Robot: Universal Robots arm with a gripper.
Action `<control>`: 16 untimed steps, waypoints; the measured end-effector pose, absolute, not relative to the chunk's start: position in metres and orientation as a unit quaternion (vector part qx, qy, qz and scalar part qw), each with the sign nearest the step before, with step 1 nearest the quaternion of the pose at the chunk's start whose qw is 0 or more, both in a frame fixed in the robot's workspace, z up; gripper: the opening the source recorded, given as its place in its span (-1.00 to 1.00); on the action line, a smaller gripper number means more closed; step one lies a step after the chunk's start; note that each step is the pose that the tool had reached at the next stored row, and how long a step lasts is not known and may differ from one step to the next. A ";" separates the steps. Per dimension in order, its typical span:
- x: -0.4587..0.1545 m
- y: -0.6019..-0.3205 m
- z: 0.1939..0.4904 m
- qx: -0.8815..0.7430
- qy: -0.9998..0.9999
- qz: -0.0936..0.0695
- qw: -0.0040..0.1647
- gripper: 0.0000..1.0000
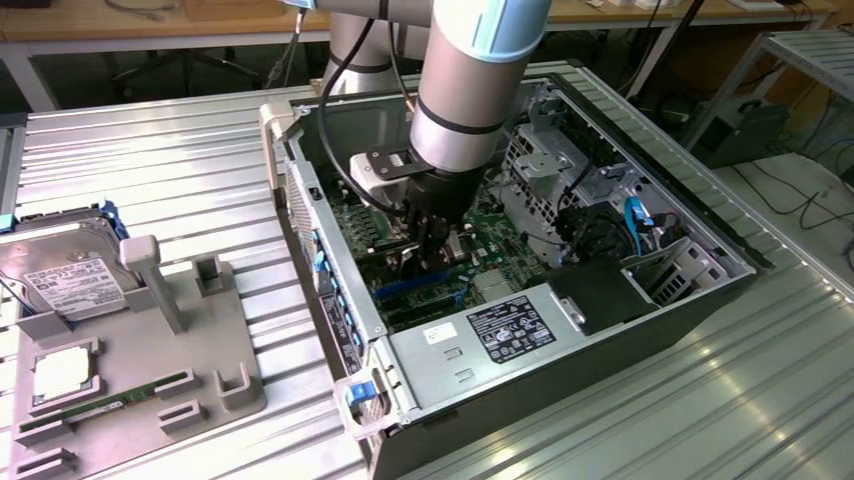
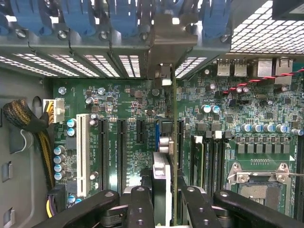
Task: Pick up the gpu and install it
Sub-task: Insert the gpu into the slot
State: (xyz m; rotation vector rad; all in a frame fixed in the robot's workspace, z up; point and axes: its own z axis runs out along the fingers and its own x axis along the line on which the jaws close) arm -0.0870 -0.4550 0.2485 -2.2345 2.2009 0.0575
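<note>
The gpu (image 2: 164, 142) shows edge-on in the wrist view, standing upright over the green motherboard (image 2: 133, 102) between the black expansion slots. Its silver end bracket (image 2: 167, 45) reaches up to the case's rear slot openings. My gripper (image 2: 166, 202) is shut on the card's near end, with a black finger (image 2: 140, 204) on each side. In the exterior view my gripper (image 1: 434, 240) is deep inside the open computer case (image 1: 327, 260), low over the motherboard, and the gpu (image 1: 451, 255) is just below it. I cannot tell whether the card's edge sits in a slot.
A grey fixture (image 1: 200, 370) at the exterior view's left holds a silver hard drive (image 1: 67, 275), a processor (image 1: 63, 372) and a narrow memory stick (image 1: 120, 400). The power supply (image 1: 514, 330), drive cage (image 1: 547, 160) and cables crowd the case. A white slot (image 2: 81, 152) and processor socket (image 2: 259, 185) flank the card.
</note>
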 end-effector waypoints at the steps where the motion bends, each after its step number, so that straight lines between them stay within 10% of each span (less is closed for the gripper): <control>1: -0.087 -0.455 0.248 -0.712 0.702 0.019 0.002 -0.44; 16: -0.087 -0.455 0.245 -0.712 0.702 0.020 0.000 -0.44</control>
